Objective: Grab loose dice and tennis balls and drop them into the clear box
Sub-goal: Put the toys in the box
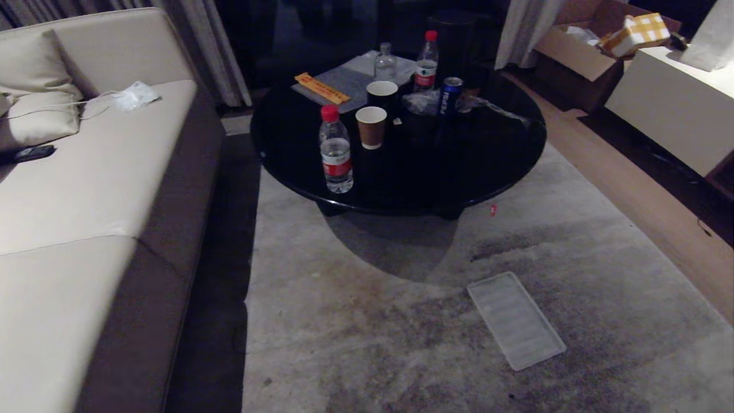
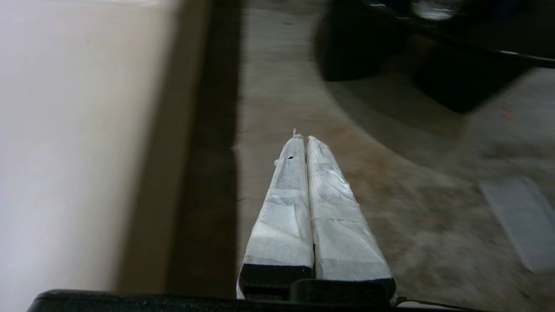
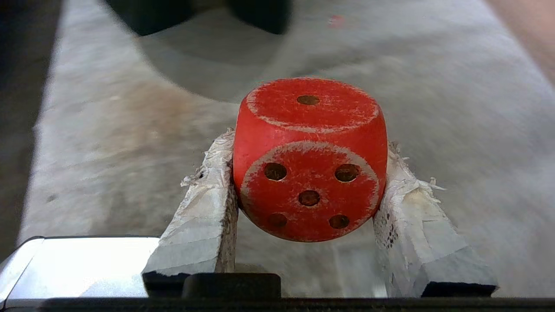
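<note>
right gripper [image 3: 310, 173] clamps red wooden die with dark pips [image 3: 310, 160] | left gripper [image 2: 305, 147] pinched closed, empty | clear box not visible | drop pending

red die [image 3: 310, 160]: painted wood by the look, matt, paint rubbed pale along the edges, dots sunk in dark
right gripper [image 3: 310, 173] fingers [image 3: 204, 216]: wrapped in white fraying cloth tape, rough
left gripper [image 2: 305, 141] fingers [image 2: 286, 208]: same white wrapping, wrinkled
round table [image 1: 487, 166]: black, glossy, mirror-like top
carpet [image 1: 401, 344]: grey, matt, stained pile
lid [image 1: 516, 327]: clear ribbed plastic
sofa [image 1: 86, 189]: smooth cream leather-like cover
cups [image 1: 371, 127]: paper
</note>
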Available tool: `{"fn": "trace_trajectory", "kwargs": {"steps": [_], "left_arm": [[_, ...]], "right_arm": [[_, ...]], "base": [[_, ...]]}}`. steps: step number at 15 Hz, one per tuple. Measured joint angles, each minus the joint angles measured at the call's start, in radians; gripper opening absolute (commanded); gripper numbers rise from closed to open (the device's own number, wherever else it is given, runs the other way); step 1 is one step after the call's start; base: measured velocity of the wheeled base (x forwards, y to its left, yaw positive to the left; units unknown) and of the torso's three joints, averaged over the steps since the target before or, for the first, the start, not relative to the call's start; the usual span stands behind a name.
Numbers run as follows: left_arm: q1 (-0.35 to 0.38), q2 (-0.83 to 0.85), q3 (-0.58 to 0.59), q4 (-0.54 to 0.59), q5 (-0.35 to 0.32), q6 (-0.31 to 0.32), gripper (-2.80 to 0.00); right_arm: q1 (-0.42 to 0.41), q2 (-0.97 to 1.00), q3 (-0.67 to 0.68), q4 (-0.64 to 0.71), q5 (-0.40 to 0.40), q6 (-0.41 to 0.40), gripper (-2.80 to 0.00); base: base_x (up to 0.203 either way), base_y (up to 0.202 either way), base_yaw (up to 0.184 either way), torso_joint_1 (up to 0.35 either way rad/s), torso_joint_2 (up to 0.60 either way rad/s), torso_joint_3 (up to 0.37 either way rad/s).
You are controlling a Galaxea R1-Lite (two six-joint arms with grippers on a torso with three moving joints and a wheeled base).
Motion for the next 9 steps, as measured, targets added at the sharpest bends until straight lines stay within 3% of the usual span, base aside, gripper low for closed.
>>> {"fn": "trace_trajectory", "kwargs": {"steps": [9], "left_arm": [[0.000,0.000,0.000,-0.001,0.000,0.000,-2.80]], "right_arm": [[0.000,0.000,0.000,0.000,0.000,0.000,-2.80]], "base": [[0.001,0.011,-0.162,0.002,0.00,0.002]]}}
